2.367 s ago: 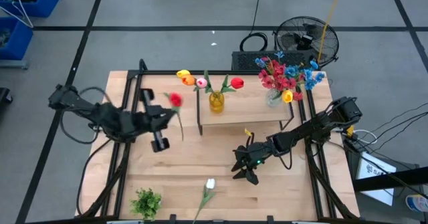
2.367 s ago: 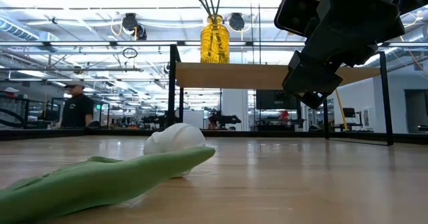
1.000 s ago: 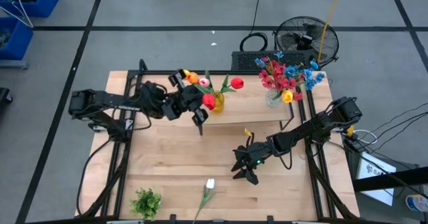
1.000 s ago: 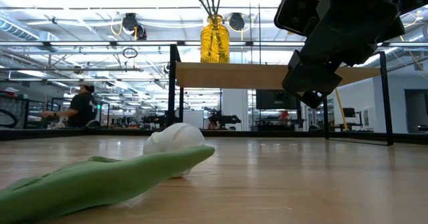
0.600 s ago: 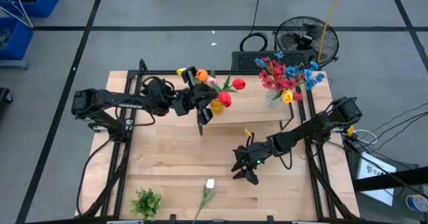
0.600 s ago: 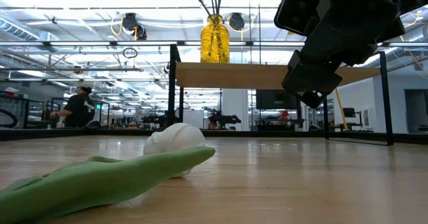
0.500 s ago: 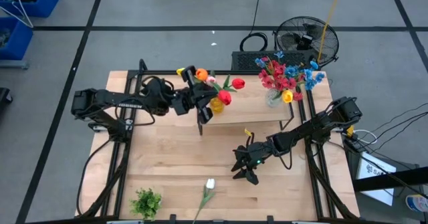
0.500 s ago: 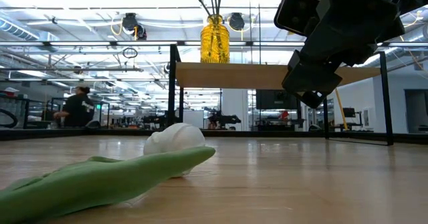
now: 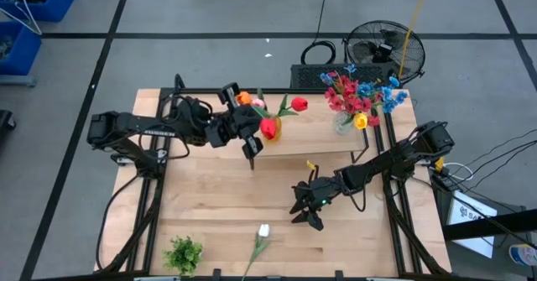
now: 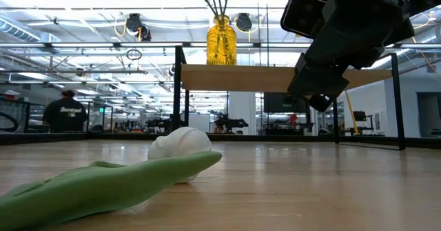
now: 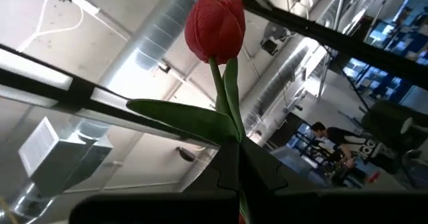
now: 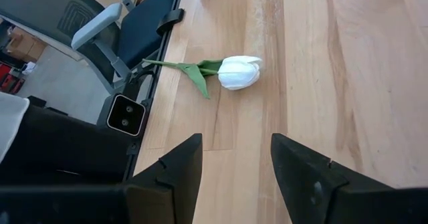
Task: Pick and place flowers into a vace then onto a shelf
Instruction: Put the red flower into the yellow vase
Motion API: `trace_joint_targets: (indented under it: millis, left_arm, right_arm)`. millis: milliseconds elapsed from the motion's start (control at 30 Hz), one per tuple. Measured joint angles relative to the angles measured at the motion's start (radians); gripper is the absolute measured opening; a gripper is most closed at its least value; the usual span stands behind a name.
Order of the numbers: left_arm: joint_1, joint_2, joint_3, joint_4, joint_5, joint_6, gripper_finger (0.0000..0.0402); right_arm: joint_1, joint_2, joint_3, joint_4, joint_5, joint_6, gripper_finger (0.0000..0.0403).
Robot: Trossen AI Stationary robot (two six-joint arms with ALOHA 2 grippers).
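Note:
My left gripper (image 9: 254,131) is shut on a red tulip (image 9: 268,128) beside the shelf (image 9: 312,144), over the yellow vase (image 10: 221,41), which the bloom partly hides in the high view. The vase stands on the shelf plank (image 10: 275,76) with stems in it, beside orange, pink and red tulips (image 9: 295,105). My right gripper (image 9: 305,210) hovers open over mid-table. In the right wrist view its fingers (image 12: 235,177) point at a white tulip (image 12: 239,72), which lies flat on the wood near the near edge (image 9: 262,233). My left gripper pinches the red tulip's green stem (image 11: 233,132) between its two fingers, just below the leaves (image 11: 180,115). The fingers point upward along the stem. The tulip stands upright above them, bloom (image 11: 215,25) on top, lifted clear. The stem's lower end is hidden by the gripper.
A clear vase with red, blue and yellow flowers (image 9: 361,101) stands at the shelf's right end. A green leafy clump (image 9: 183,252) sits at the near left corner. Black shelf legs (image 9: 250,153) rise from the table. A person (image 10: 65,112) moves in the room behind.
My left gripper carried the red tulip a little toward the table's right, over the yellow vase, then back slightly left. It stayed shut on the stem. My right arm kept still.

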Motion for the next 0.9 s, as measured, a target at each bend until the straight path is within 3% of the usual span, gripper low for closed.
trace_joint_targets:
  millis: [400,900]
  left_arm:
    - [-0.037,0.000,0.003,-0.183,-0.121,0.056,0.0002]
    - [-0.036,0.000,0.003,-0.156,-0.149,0.117,0.0004]
  right_arm:
    - [0.000,0.000,0.000,0.000,0.000,0.000,0.0169]
    - [0.000,0.000,0.000,0.000,0.002,0.000,0.0169]
